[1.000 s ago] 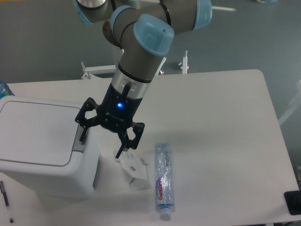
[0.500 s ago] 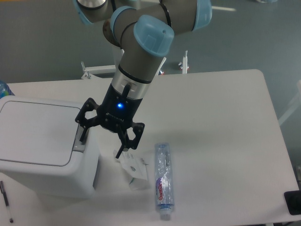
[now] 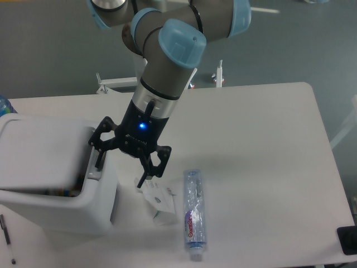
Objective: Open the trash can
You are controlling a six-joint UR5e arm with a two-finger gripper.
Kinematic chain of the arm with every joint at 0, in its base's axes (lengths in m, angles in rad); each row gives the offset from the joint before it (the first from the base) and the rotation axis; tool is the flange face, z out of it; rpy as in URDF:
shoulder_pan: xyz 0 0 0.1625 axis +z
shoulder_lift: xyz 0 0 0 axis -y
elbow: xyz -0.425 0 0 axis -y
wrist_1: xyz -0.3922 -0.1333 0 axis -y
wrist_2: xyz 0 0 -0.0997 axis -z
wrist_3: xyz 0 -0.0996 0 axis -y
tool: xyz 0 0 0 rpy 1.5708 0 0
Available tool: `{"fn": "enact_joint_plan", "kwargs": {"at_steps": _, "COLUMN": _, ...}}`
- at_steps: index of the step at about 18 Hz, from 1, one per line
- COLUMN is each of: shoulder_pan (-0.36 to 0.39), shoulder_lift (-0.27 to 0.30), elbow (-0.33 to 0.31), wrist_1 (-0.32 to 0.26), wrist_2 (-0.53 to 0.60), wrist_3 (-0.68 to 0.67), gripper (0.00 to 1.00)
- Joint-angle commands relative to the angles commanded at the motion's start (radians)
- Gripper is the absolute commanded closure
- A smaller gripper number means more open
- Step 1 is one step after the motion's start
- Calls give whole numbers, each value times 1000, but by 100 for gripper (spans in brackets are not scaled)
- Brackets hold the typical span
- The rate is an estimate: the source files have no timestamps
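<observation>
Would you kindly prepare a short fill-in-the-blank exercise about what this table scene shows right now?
1. The lid of the trash can is lifted, leaving a dark ____ along its front edge.
2. The gripper, lit by a small ____ light, has one finger at the bin's right rim.
3. The toothpaste tube lies to the ____ of the crumpled packet.
4. A dark pen lies at the table's front ____ corner.

Missing words: gap; blue; right; left

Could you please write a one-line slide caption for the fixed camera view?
Open hand at the trash can button, lid lifted ajar.
</observation>
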Motion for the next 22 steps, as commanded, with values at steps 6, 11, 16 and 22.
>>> {"fn": "enact_joint_plan", "kwargs": {"at_steps": 6, "shoulder_pan": 0, "shoulder_lift": 8, "elbow": 5, "wrist_1": -3, "wrist_2": -2, "wrist_3": 2, "gripper": 0}}
{"fn": "enact_joint_plan", "kwargs": {"at_steps": 11, "shoulder_pan": 8, "shoulder_lift": 8, "elbow": 14, "wrist_1": 20, "wrist_2": -2, "wrist_3": 5, "gripper": 0}}
{"fn": "enact_joint_plan", "kwargs": {"at_steps": 16, "shoulder_pan": 80, "shoulder_lift": 6, "elbow": 34, "wrist_1": 31, "wrist_2": -2, "wrist_3": 11, "gripper": 0}}
{"fn": "enact_joint_plan", "kwargs": {"at_steps": 22, "shoulder_pan": 126, "shoulder_lift": -18, "elbow": 72, "wrist_1": 35, "wrist_2": 0, "wrist_3": 29, "gripper": 0}}
